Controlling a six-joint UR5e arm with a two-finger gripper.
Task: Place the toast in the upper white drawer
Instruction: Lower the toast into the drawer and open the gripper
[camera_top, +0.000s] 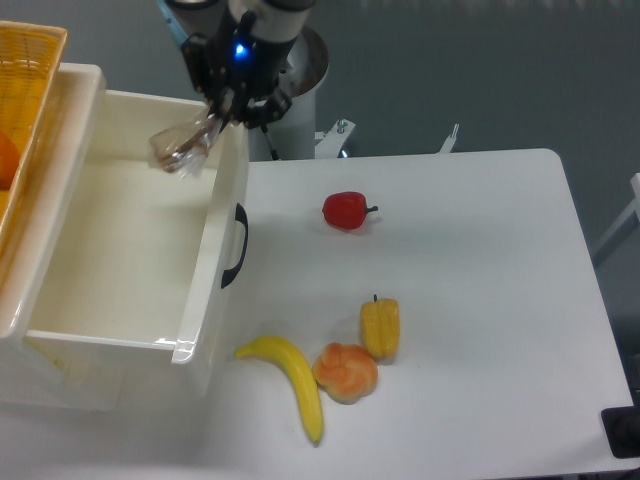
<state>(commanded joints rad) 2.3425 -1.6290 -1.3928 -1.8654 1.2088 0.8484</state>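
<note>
end effector (213, 118): clamped on flat light-brown toast slice in clear shiny wrap (182, 148) | toast: held in air over back right corner of open glossy white plastic drawer (215, 262), inside its rim line, tilted | white table (470, 300): red pepper (346, 210), yellow pepper (380, 327), banana (291, 381), bun (346, 372)

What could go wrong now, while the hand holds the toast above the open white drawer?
1. The hand grips the toast only by one edge, so the shiny wrap might slip and the slice fall early.
2. The toast hangs near the far right corner of the upper white drawer, close to the front wall. If released here it might hit that rim.
3. Lowering further, the hand itself might bump that wall.
</note>
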